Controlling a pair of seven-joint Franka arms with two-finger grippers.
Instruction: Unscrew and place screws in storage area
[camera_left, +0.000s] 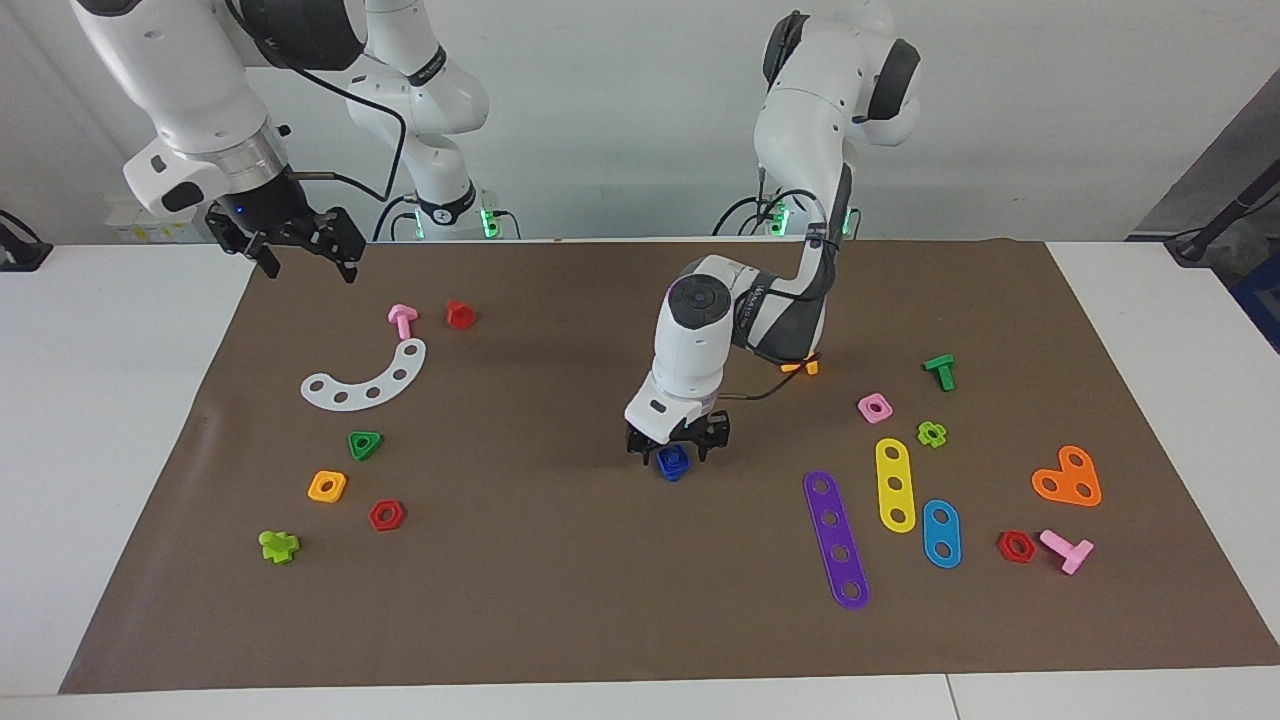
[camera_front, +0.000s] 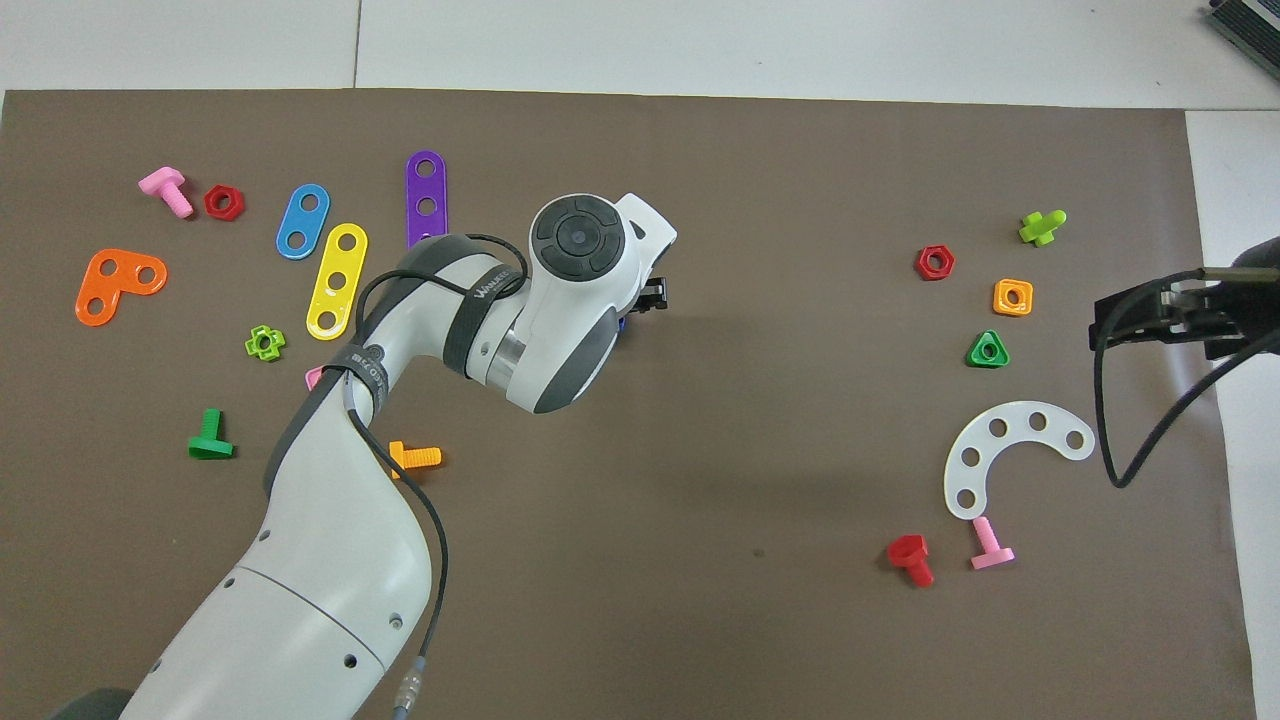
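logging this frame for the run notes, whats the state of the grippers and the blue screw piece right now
left gripper: low over the mat's middle, fingers straddling the dark-blue screw, not clamped on it
dark-blue screw: standing on the brown mat, threaded into a dark-blue nut, between the fingers
right gripper: open, holding nothing, waiting raised over the mat's corner at the right arm's end
pink bolt: lying loose beside the white curved plate
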